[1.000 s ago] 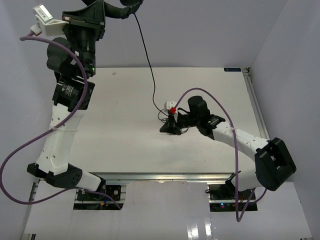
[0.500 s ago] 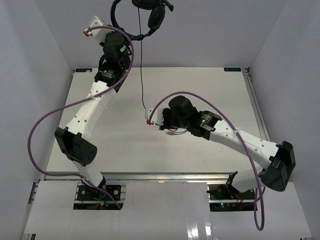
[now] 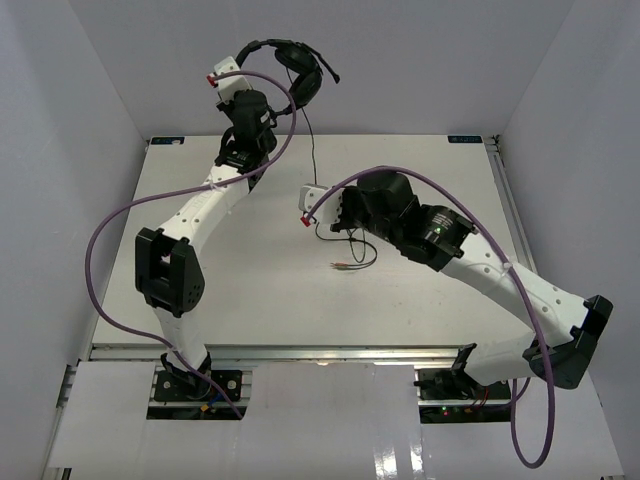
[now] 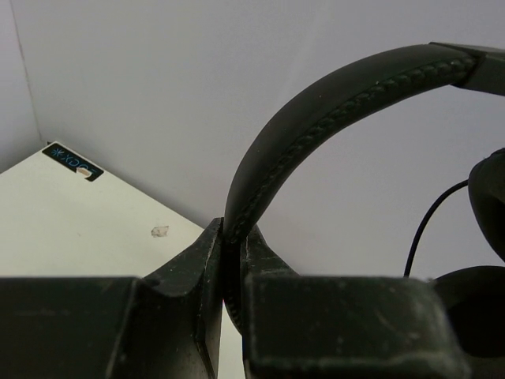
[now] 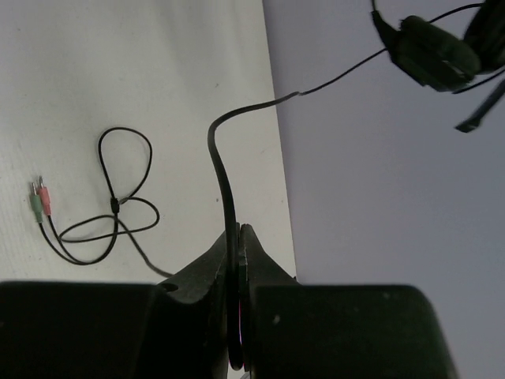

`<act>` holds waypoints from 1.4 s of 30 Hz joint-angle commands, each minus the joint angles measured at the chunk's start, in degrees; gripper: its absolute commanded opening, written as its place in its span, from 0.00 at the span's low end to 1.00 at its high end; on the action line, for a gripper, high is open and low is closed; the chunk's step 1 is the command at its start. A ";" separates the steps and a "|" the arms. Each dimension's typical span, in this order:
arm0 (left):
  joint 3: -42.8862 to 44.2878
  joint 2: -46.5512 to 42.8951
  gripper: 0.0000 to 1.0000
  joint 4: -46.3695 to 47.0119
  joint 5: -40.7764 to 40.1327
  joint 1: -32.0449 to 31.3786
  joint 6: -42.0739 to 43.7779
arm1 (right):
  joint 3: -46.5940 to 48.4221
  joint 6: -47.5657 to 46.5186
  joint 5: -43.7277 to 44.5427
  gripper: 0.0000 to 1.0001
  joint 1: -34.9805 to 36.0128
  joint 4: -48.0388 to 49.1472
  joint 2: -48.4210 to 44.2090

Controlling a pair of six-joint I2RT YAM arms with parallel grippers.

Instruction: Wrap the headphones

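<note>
Headphones (image 3: 303, 85) held up by left hand (image 4: 233, 241); wrist view alone reveals right hand (image 5: 237, 241) pinching their cable (image 5: 224, 174).

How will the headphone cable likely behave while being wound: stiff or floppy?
Probably floppy: the cable curves slackly from the headphones and lies in loose loops on the table. Likely light; thin enough to slip through the right gripper.

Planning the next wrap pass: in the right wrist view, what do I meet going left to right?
Coloured plugs → cable loops → right tool → earcup
</note>
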 commanded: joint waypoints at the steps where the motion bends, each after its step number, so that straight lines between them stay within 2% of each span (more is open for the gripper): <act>1: -1.30 -0.46 0.00 1.80 0.86 1.71 -6.81 | 6.73 -0.94 -1.56 0.08 -0.02 -1.00 -1.66; 6: -1.46 -0.90 0.00 -3.97 6.24 2.85 -20.93 | 4.91 -3.25 -3.83 0.08 -0.02 -2.31 -1.49; 9: 0.04 -0.91 0.00 -6.48 9.06 2.86 -26.09 | 3.73 -5.85 -2.10 0.08 -0.02 -1.99 -1.65; 13: 0.27 0.08 0.00 -9.01 11.29 2.79 -28.98 | 6.88 -8.16 1.07 0.08 -0.77 -0.09 -0.49; 18: -5.11 0.33 0.00 -8.53 13.73 2.77 -33.15 | 13.13 -10.51 0.14 0.08 -1.92 0.32 1.84; 28: -5.70 3.14 0.00 -5.89 20.91 1.60 -44.30 | 13.61 -17.48 0.48 0.08 -1.87 -0.20 3.78; 39: -12.94 3.65 0.00 -4.99 22.20 -1.59 -48.63 | 17.20 -18.17 0.23 0.08 -3.51 2.15 6.14; 42: -12.32 4.17 0.00 -4.73 23.41 -2.26 -46.73 | 16.88 -18.87 0.67 0.08 -4.58 2.97 6.21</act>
